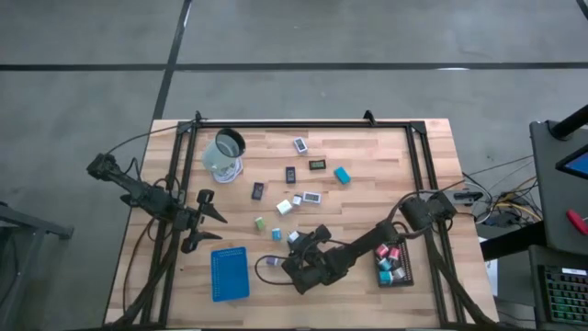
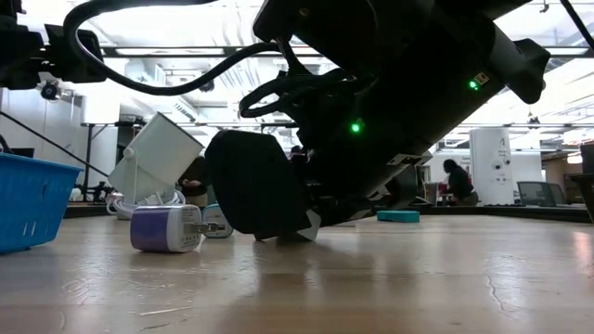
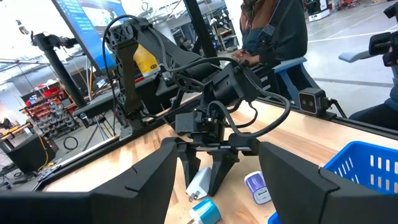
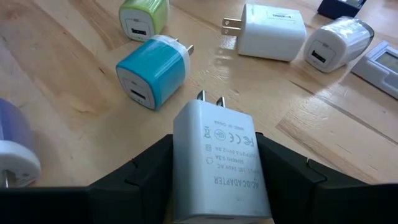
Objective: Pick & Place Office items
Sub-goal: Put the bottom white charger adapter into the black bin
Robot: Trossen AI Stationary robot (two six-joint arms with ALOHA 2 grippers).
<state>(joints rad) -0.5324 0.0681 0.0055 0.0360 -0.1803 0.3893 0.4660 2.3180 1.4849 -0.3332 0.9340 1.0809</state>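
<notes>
1. Beside the black tray (image 1: 407,273), toward the table's middle, the right gripper (image 1: 296,241) is working low over the wood, its fingers pinching a white charger (image 4: 219,162) between them. In the right wrist view the charger's printed face is showing and its prongs are pointing away from the wrist.
2. Inside the black tray, several small pieces in pink, white and teal (image 1: 390,264) are already lying; I judge this the finished share.
3. Farther from the black tray, across the table's middle, roughly a dozen items are waiting loose: a teal charger (image 4: 152,70), a green one (image 4: 143,15), a second white charger (image 4: 268,23), a purple block (image 2: 165,228), and flat dark rectangles (image 1: 290,173).
4. Well apart from the black tray, at the table's far side, the left gripper (image 1: 208,221) is hovering with its fingers spread, holding nothing, near the blue tray (image 1: 229,273).
5. Judgement: the task is sitting well short of halfway; the pinched charger is next in line for the black tray.
</notes>
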